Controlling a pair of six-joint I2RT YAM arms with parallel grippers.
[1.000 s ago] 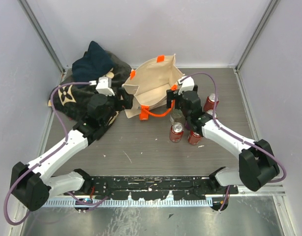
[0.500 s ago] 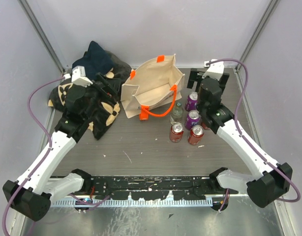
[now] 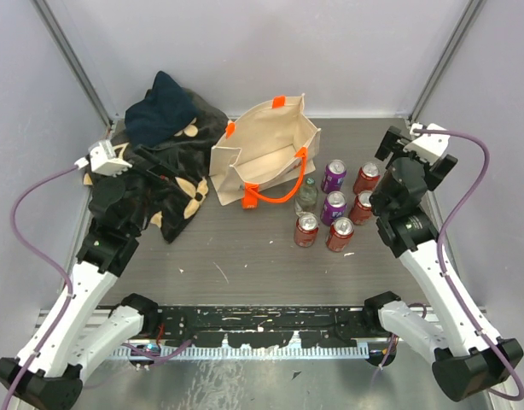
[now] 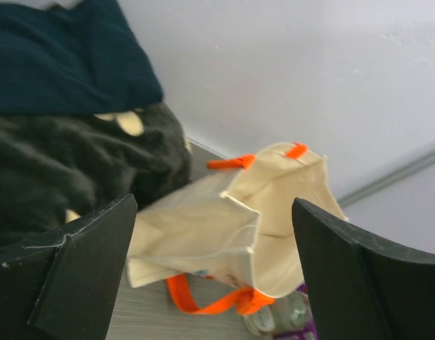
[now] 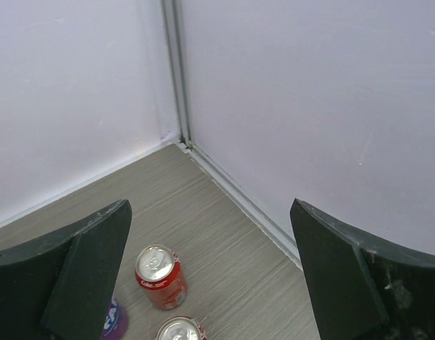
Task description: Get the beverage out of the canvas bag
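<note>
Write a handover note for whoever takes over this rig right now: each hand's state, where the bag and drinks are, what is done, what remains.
Left hand: open, empty, above the blanket, facing the bag.
Right hand: open, empty, far right, facing the corner.
Bag: open near the back wall; no drink visible inside.
Drinks: six cans and a bottle stand on the table, right of the bag.
Done: drinks appear to be out.
Left: probably nothing; check the bag's hidden corners.

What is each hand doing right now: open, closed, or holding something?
Left hand: open, holding nothing.
Right hand: open, holding nothing.
</note>
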